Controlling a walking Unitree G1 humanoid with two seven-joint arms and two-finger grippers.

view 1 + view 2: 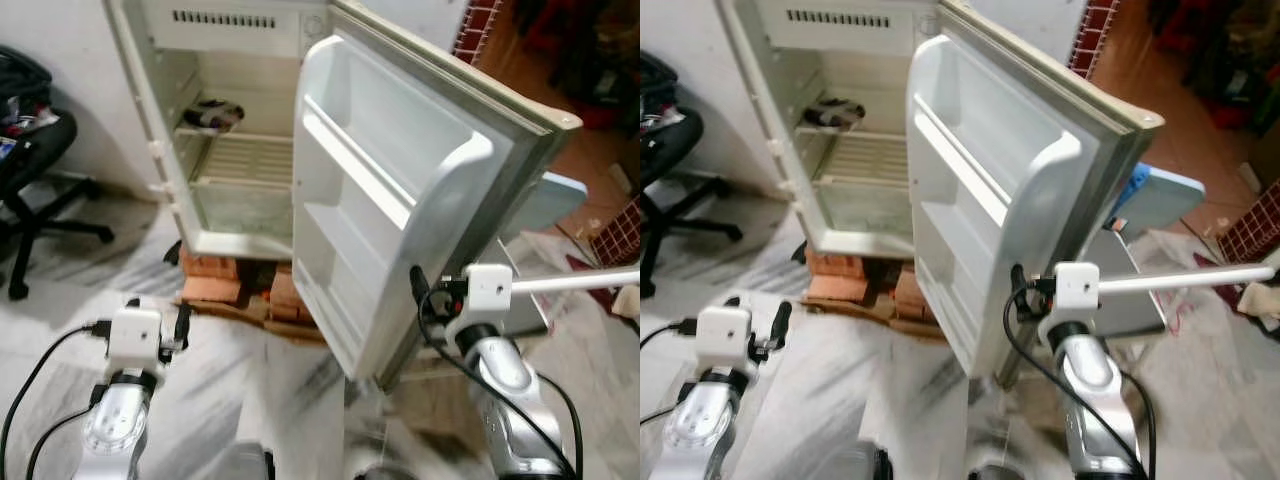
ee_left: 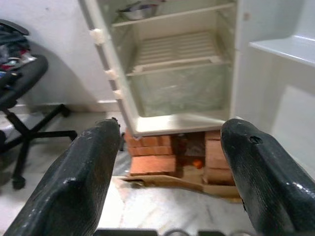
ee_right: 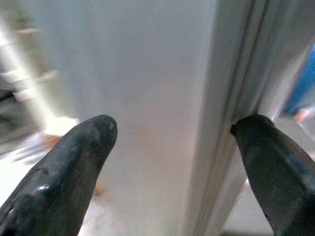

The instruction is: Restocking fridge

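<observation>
A small white fridge point(image 1: 230, 130) stands open at twelve o'clock from the robot, raised on red bricks point(image 1: 215, 280) that rest on a marble floor point(image 1: 250, 380). Its door point(image 1: 390, 190) swings out toward four o'clock, the inner side with moulded white door shelves point(image 1: 345, 165) facing the robot. Inside, a wire shelf point(image 1: 245, 158) sits above a clear crisper drawer point(image 2: 179, 91), and a silvery bowl-like item point(image 1: 212, 115) lies on the upper shelf; what it holds cannot be told. The right gripper point(image 3: 172, 147) is at five o'clock, right up against the door's lower free edge, its jaws spread wide with one finger on the inner face side and one past the rim, not gripping. The left gripper point(image 2: 170, 162) hovers at seven o'clock, low over the floor and well apart from the fridge, jaws also spread wide and holding nothing, pointed at the bricks and the cabinet's bottom lip. A black office chair point(image 1: 35, 170) stands at ten o'clock by the wall. A blue-topped object point(image 1: 1160, 195) shows behind the door at two o'clock.
</observation>
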